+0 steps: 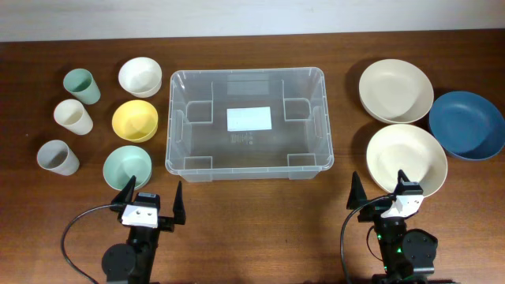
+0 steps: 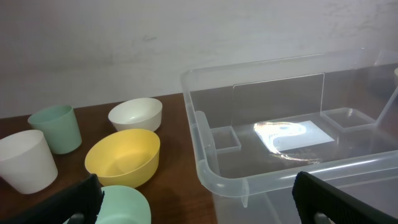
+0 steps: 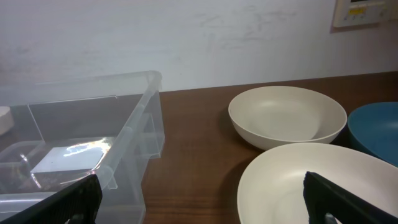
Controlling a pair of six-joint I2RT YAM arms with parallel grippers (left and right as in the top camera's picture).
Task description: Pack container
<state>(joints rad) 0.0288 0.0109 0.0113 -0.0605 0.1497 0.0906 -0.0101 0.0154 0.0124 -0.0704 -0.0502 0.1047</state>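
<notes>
Okay, nothing packed yet: container (image 1: 245,72) sits empty mid-table, both arms at the near edge.
You've got small bowls (image 1: 135,120) and cups (image 1: 72,116) lined up left of it and wide bowls (image 1: 395,91) right, likely so each arm loads from its own side. Left gripper (image 1: 151,193) and right gripper (image 1: 380,189) both have jaws spread fully wide, gripping nothing.

Clear glossy plastic container (image 1: 249,122), matt smooth bowls, dark wood-grain table (image 1: 252,229) with slight sheen
</notes>
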